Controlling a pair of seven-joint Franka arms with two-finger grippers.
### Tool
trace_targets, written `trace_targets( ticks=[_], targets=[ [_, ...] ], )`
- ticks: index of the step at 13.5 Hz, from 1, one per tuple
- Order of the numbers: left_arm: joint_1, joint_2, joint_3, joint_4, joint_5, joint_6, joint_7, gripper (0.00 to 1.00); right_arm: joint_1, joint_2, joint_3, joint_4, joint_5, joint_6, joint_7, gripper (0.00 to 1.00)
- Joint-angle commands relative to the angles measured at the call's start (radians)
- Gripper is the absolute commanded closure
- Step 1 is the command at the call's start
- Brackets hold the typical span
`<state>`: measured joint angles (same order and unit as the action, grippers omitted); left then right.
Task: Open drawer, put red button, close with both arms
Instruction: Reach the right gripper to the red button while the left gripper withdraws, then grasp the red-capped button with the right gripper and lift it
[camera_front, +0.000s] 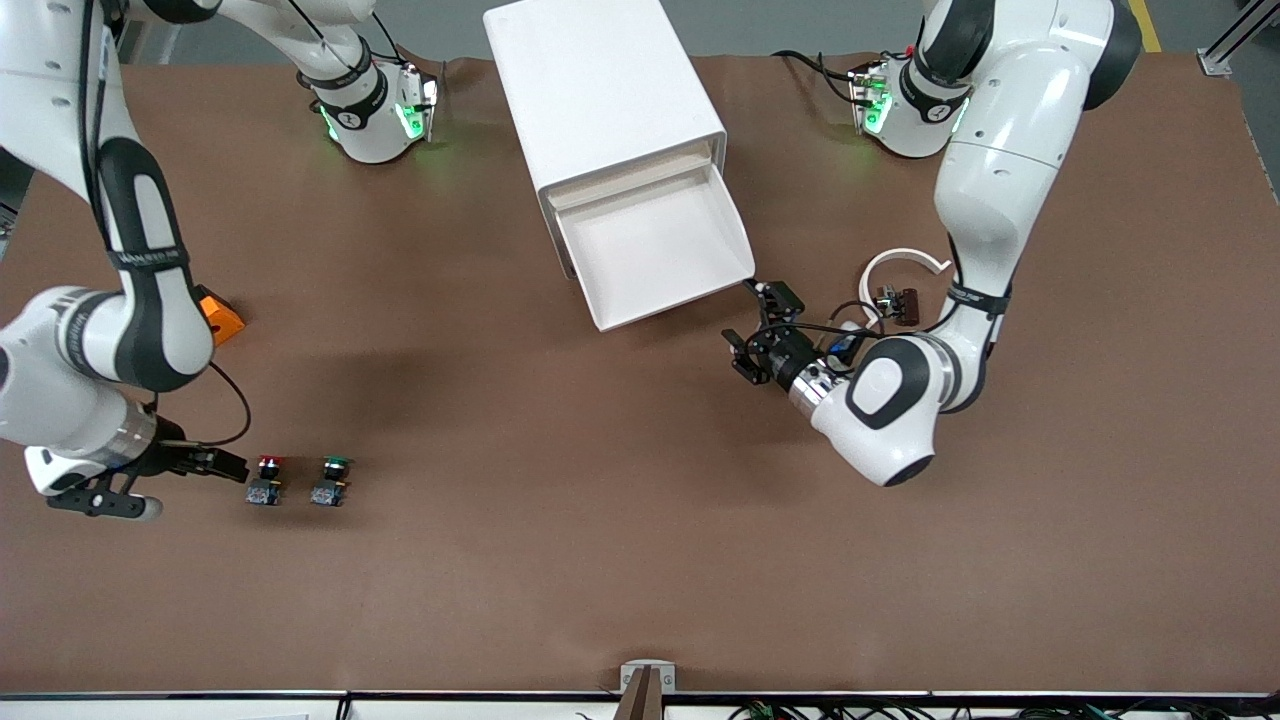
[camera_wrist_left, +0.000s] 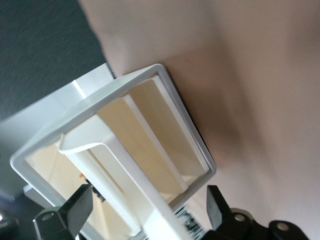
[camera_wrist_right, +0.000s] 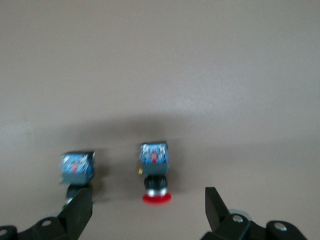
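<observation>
The white cabinet (camera_front: 600, 90) stands at the table's back middle with its drawer (camera_front: 655, 250) pulled out and empty. My left gripper (camera_front: 757, 330) is open just off the drawer's front corner, toward the left arm's end. In the left wrist view the drawer's front (camera_wrist_left: 125, 165) lies between the open fingers (camera_wrist_left: 75, 210). The red button (camera_front: 268, 480) lies on the table beside the green-capped one (camera_front: 330, 480). My right gripper (camera_front: 232, 466) is open, still well above the table, short of the red button. In the right wrist view the red button (camera_wrist_right: 156, 175) lies ahead of the open gripper (camera_wrist_right: 147, 210).
An orange block (camera_front: 222, 315) lies by the right arm's forearm. A white curved ring (camera_front: 905, 262) and a small brown part (camera_front: 900, 303) lie near the left arm. The green-capped switch (camera_wrist_right: 77, 170) sits on the table, well below the right fingers.
</observation>
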<state>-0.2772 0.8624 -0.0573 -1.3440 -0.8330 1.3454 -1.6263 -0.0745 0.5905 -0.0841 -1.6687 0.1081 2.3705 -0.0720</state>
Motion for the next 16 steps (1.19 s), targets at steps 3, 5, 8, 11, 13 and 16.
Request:
trace_targets(
  ticks=[3, 5, 8, 11, 13, 16],
  targets=[
    [0.042, -0.083, 0.001, 0.005, 0.170, 0.125, 0.528, 0.00, -0.002, 0.107, 0.000, 0.014, 0.024, 0.142, 0.009, 0.00],
    [0.042, -0.108, -0.001, 0.005, 0.259, 0.271, 0.698, 0.00, -0.002, 0.141, 0.000, 0.024, 0.025, 0.164, 0.009, 0.00],
    [0.033, -0.129, -0.001, -0.003, 0.356, 0.464, 0.804, 0.00, -0.002, 0.166, 0.000, 0.030, 0.042, 0.165, 0.017, 0.00],
    [0.026, -0.157, -0.007, -0.004, 0.529, 0.625, 0.865, 0.00, 0.005, 0.180, 0.001, 0.032, 0.084, 0.164, 0.017, 0.00],
    [0.024, -0.158, -0.012, -0.003, 0.626, 0.688, 0.899, 0.00, 0.007, 0.187, 0.000, 0.040, 0.084, 0.164, 0.015, 0.00],
    [0.027, -0.160, -0.001, 0.003, 0.667, 0.764, 0.916, 0.00, 0.007, 0.190, 0.000, 0.041, 0.075, 0.161, -0.002, 0.10]
  ],
)
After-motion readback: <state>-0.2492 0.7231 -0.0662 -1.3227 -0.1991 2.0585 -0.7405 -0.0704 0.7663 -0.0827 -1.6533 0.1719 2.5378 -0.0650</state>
